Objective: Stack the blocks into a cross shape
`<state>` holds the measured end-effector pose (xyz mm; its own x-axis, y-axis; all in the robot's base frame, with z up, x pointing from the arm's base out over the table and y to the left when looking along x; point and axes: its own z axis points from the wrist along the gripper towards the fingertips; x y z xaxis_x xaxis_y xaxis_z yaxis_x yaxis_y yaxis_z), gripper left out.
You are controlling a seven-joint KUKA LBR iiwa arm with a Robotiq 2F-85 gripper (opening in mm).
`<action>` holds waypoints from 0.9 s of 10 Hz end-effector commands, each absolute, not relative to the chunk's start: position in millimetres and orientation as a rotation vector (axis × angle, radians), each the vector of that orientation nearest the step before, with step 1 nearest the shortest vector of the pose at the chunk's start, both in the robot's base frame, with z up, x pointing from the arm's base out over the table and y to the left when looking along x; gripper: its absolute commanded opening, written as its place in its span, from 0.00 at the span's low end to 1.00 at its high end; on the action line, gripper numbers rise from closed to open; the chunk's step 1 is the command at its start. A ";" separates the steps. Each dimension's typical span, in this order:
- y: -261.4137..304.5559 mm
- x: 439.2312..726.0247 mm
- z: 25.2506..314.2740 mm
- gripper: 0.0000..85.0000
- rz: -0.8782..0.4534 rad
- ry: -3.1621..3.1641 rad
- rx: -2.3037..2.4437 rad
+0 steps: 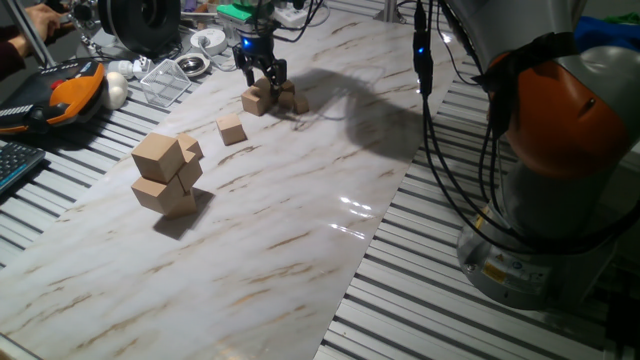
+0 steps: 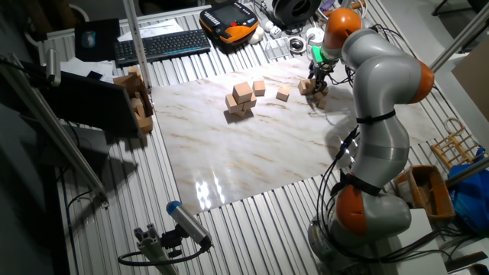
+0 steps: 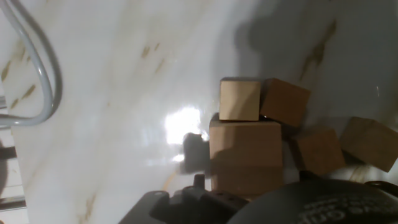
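A cluster of light-tan blocks (image 1: 290,100) lies at the far end of the marble board (image 1: 300,220). One block (image 1: 259,98) at its left side sits higher than the rest; in the hand view this near block (image 3: 245,152) looms large, with more blocks (image 3: 284,102) packed behind and to its right. My gripper (image 1: 262,78) hangs straight over that raised block, open, one finger on each side of it. Contact between fingers and wood cannot be made out. Another block (image 1: 232,130) lies alone, nearer the board's middle. The other fixed view shows the gripper (image 2: 315,76) over the cluster (image 2: 309,87).
A leaning pile of clearly bigger tan cubes (image 1: 166,172) stands left of centre on the board. Beyond the far edge lie an orange-and-black pendant (image 1: 70,95), a clear plastic box (image 1: 165,82) and cables. The robot base (image 1: 560,200) fills the right side.
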<state>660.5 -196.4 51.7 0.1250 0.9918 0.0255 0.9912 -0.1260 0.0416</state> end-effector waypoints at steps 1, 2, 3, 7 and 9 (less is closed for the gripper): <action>-196.6 660.7 51.7 0.80 0.070 2.069 2.346; -196.4 661.2 52.2 0.80 0.068 2.073 2.347; -196.1 661.9 52.7 0.80 0.067 2.076 2.351; -196.0 663.3 52.4 0.80 0.068 2.085 2.339; -195.7 663.6 50.9 0.80 0.074 2.091 2.339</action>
